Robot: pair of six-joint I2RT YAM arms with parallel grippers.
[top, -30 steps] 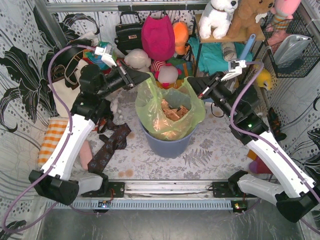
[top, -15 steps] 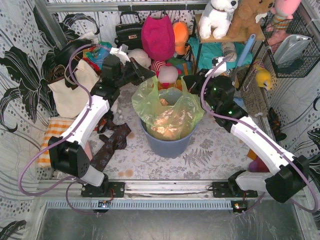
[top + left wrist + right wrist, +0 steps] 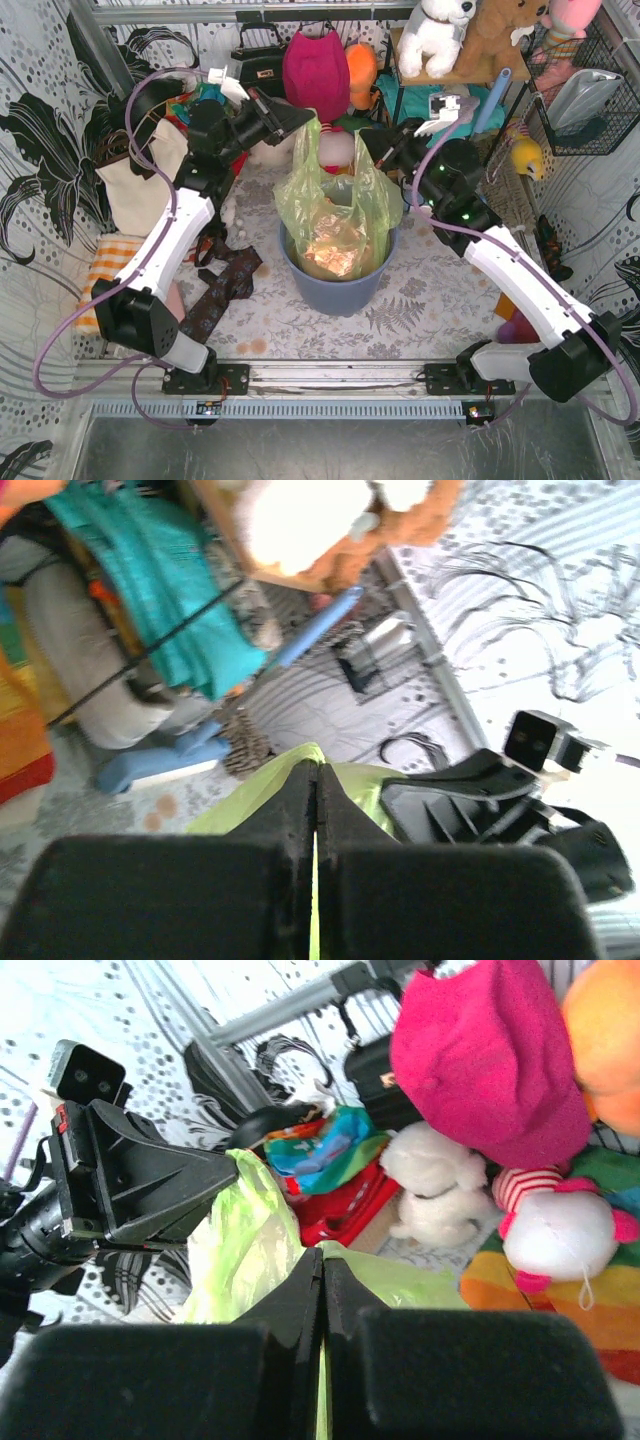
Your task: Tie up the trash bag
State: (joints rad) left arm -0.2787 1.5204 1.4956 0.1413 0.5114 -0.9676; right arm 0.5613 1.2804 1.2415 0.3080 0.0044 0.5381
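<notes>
The lime-green trash bag [image 3: 335,205] sits in a blue-grey round bin [image 3: 340,285], with crumpled orange-brown paper showing through it. My left gripper [image 3: 308,118] is shut on the bag's left rim and holds it up in a peak. My right gripper [image 3: 366,138] is shut on the right rim, close beside the left one. In the left wrist view green film [image 3: 262,790] runs out from between the closed fingers [image 3: 292,810]. The right wrist view shows the same pinch, with bag plastic [image 3: 245,1235] stretched toward the left gripper [image 3: 232,1175].
A cream tote bag [image 3: 135,185] and dark cloth [image 3: 222,285] lie left of the bin. Soft toys, a pink bag [image 3: 315,70] and a black handbag [image 3: 258,65] crowd the back. A shelf with plush animals [image 3: 470,40] and a wire basket [image 3: 590,95] stand back right.
Both grippers have drawn slightly closer together over the bin, pulling the two bag rims up into tall peaks. The bag mouth has narrowed.
</notes>
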